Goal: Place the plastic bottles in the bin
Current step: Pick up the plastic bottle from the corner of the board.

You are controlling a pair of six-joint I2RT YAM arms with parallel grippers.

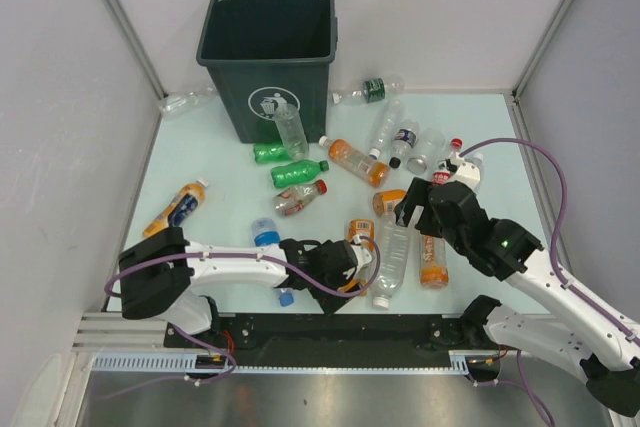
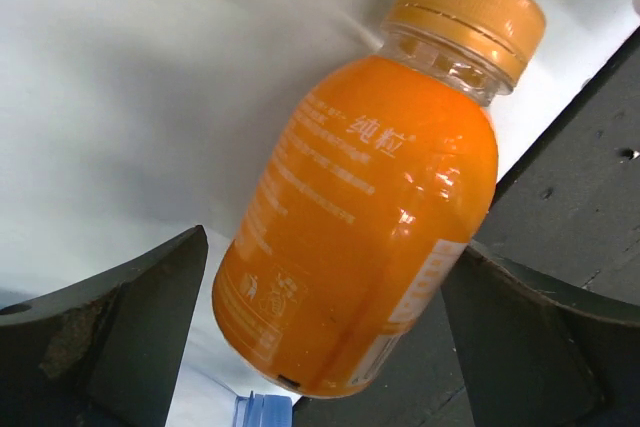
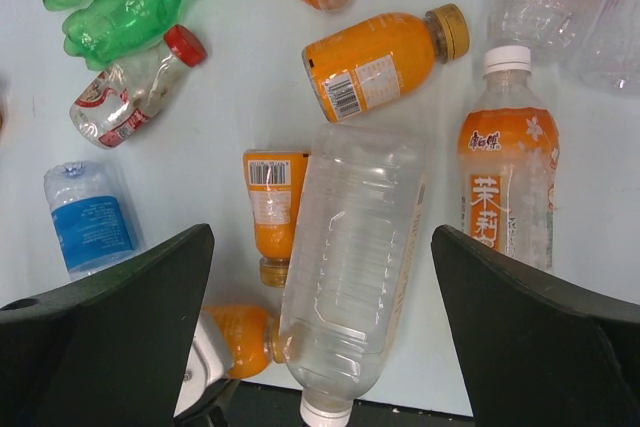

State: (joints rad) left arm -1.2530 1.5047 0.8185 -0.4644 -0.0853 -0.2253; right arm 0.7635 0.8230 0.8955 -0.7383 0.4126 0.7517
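Bin (image 1: 232, 77) stands upright at the far end of the table (image 1: 200, 162), left of centre. Bottles (image 1: 300, 173) lie scattered on the tabletop in front of it and off to its right. One slim clear bottle (image 1: 291, 129) lies right at its front wall.

Left gripper (image 2: 332, 239) is low at the table's near edge, fingers spread wide either side of an orange juice bottle (image 2: 380, 177) that lies on its side. Neither finger visibly presses it.

Right gripper (image 3: 322, 235) is also spread wide and grips nothing. It hovers over a big clear bottle (image 3: 350, 267) lying among orange ones.
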